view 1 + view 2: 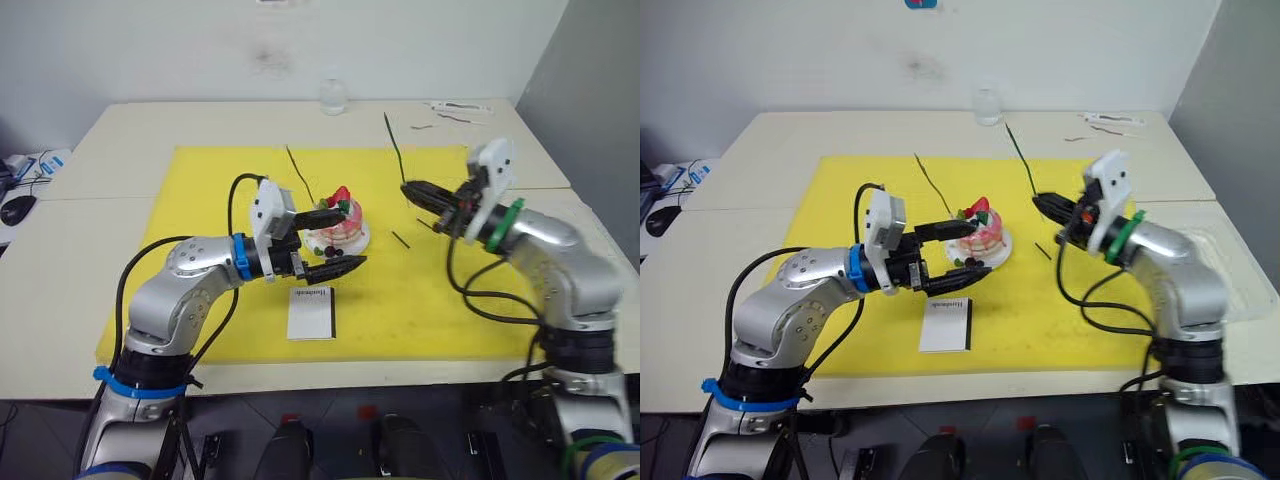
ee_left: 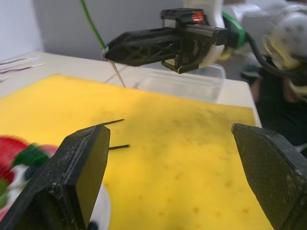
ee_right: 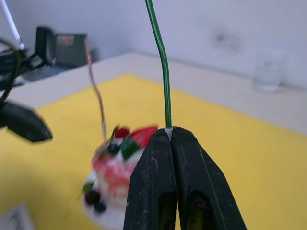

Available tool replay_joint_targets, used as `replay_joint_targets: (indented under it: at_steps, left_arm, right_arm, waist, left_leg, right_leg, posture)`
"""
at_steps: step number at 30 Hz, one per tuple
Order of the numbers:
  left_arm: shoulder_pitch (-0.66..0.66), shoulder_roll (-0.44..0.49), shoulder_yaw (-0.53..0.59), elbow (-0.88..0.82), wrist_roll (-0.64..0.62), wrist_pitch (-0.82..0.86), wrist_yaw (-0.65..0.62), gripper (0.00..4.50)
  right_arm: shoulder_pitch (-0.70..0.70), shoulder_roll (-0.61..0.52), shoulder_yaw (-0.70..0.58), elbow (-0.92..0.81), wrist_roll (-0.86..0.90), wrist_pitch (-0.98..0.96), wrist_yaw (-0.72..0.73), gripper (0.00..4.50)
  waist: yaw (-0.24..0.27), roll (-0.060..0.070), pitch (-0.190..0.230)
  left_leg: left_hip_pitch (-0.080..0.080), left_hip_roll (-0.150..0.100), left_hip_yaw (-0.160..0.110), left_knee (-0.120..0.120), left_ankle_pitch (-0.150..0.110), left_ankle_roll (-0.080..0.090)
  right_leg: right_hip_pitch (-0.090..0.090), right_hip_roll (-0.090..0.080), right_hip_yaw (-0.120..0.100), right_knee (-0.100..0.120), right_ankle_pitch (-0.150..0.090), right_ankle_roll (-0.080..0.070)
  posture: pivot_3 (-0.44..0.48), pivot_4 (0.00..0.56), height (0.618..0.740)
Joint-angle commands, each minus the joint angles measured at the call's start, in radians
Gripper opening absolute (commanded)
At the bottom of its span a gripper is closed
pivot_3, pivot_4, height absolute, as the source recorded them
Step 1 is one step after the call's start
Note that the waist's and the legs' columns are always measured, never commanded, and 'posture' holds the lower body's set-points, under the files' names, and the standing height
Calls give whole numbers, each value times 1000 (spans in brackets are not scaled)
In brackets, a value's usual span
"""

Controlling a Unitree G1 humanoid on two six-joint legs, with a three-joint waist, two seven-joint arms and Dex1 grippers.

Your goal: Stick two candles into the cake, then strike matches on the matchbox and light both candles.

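Note:
The pink cake [image 1: 340, 228] sits on its white plate on the yellow mat. One thin tan candle [image 1: 300, 175] stands in it, leaning back and left. My left gripper [image 1: 355, 236] is open right at the cake, one finger [image 1: 325, 215] by its top and the other in front of the plate; contact is unclear. To the right, my right gripper [image 1: 407, 187] is shut on the lower end of a green candle [image 1: 393, 145], holding it upright above the mat. Two short dark matches [image 1: 400, 239] lie between cake and right gripper. The white matchbox [image 1: 310, 312] lies in front of the cake.
A yellow mat [image 1: 220, 300] covers the middle of the table. A clear glass [image 1: 333, 97] stands at the back edge, small items [image 1: 460, 108] lie back right, and a clear plastic tray [image 1: 1230, 270] sits under the right arm.

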Motion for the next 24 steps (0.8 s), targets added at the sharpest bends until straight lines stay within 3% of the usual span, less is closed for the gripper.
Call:
replay_joint_targets:
  at_steps: [1, 15, 24]
  left_arm:
    - [14, 0, 39, -51, -13, 1, 48, 4500]
    - [105, -32, 44, -77, 2, -4, 190, 4500]
    - [96, -12, 54, -67, 9, -22, 198, 4500]
  right_arm:
    - [-11, 59, 8, 25, -41, -150, -80, 14]
    - [-15, 284, 120, 296, -67, -466, -101, 14]
    - [-94, 335, 70, 493, -51, -546, -146, 14]
  waist:
    - [-1, 0, 0]
    - [-8, 1, 0]
    - [-7, 1, 0]
  left_leg:
    - [0, 0, 0, 0, 0, 0]
    - [4, 3, 2, 0, 0, 0]
    - [4, 2, 2, 0, 0, 0]
  right_leg:
    - [0, 0, 0, 0, 0, 0]
    - [1, 3, 0, 2, 2, -2]
    - [1, 3, 0, 2, 2, -2]
  posture:
    - [0, 150, 740]
    - [0, 150, 740]
    - [0, 150, 740]
